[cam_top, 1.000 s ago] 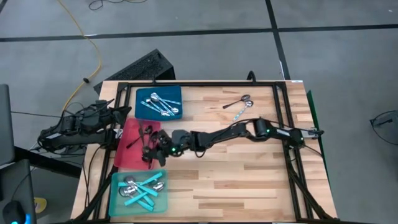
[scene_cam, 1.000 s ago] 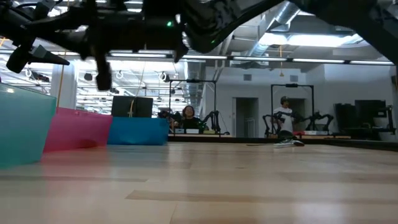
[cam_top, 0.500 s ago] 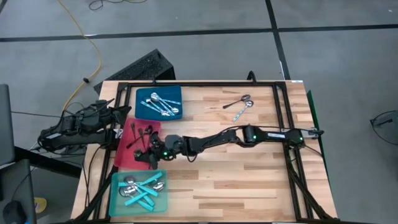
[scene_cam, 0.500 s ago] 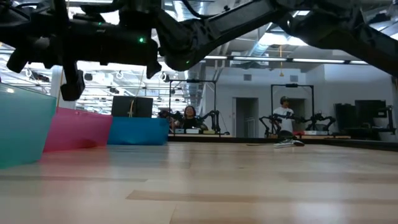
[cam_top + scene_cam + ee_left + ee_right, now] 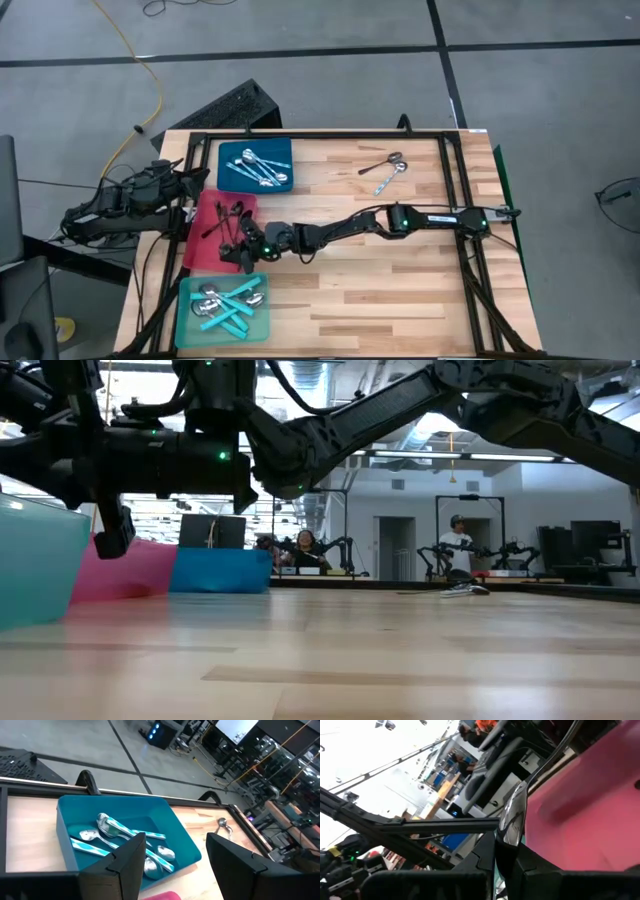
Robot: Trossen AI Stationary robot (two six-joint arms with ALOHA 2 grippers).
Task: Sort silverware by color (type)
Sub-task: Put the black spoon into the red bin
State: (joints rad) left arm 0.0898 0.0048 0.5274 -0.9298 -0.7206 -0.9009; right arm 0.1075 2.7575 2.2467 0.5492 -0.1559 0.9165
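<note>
Most silverware is sorted. Taking the red tray (image 5: pixel 205 248) as landmark: black spoons (image 5: pixel 232 214) lie in it, shiny silver spoons (image 5: pixel 258 168) fill the blue tray (image 5: pixel 228 152) behind it, and turquoise-handled spoons (image 5: pixel 228 300) the teal tray (image 5: pixel 184 318) in front. 2 spoons (image 5: pixel 386 169) wait far right of it. The right gripper (image 5: pixel 243 250) hangs over its near edge, pinching a black spoon (image 5: pixel 512 827). The left gripper (image 5: pixel 172 865) waits just left, fingers spread.

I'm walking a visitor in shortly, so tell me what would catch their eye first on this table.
The right arm stretches across the whole table, its right gripper over the red tray, shut on a black spoon. Along the left edge sit three coloured trays: the blue tray, the red one, and the teal tray. Two spoons lie loose on the wood.
</note>
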